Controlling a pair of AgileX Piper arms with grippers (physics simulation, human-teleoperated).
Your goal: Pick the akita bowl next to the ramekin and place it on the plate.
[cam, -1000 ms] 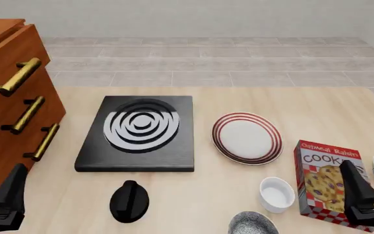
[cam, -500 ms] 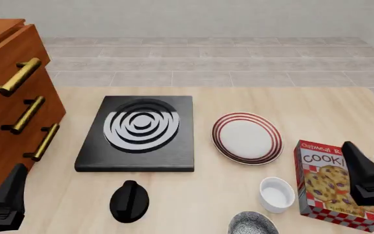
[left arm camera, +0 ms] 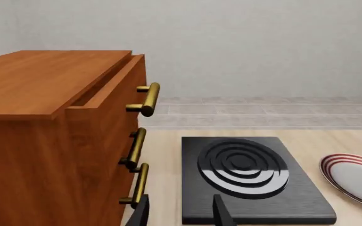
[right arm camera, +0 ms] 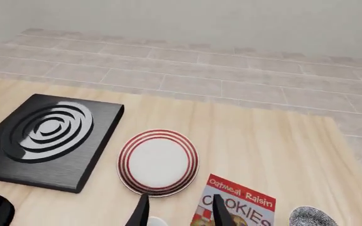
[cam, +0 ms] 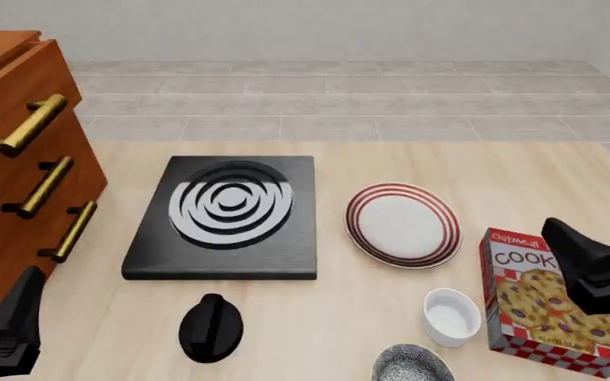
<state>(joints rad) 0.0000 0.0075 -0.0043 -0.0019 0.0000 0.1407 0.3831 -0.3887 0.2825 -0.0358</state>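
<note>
Akita bowl (cam: 412, 365) found at the table's near edge, right of middle, upright, partly cut off by the frame, not gripped. Ramekin (cam: 453, 316) just beside it, towards the far and right side, upright; cannot tell whether the two touch. Plate (cam: 403, 225) flat on the table, right of middle, farther in than the ramekin and apart from it. Cookie box (cam: 545, 302) lying near the right edge, close beside the ramekin. Second speckled bowl (right arm camera: 309, 217) at the right edge, on the far side of the box from the ramekin; in the front view mostly hidden behind the right arm. Black hotplate (cam: 226, 217) with pale rings at mid-table, left of the plate. Black knob (cam: 210, 327) near the near edge, in front of the hotplate. Wooden drawer cabinet (cam: 19, 175) with brass handles along the left edge. Left gripper (left arm camera: 181, 207) low at the near left corner, beside the cabinet, fingers spread apart, pointed along the cabinet front towards the hotplate. Right gripper (right arm camera: 181, 205) raised above the cookie box by the right edge, fingers spread apart, pointed towards the plate and box, well apart from the akita bowl.
</note>
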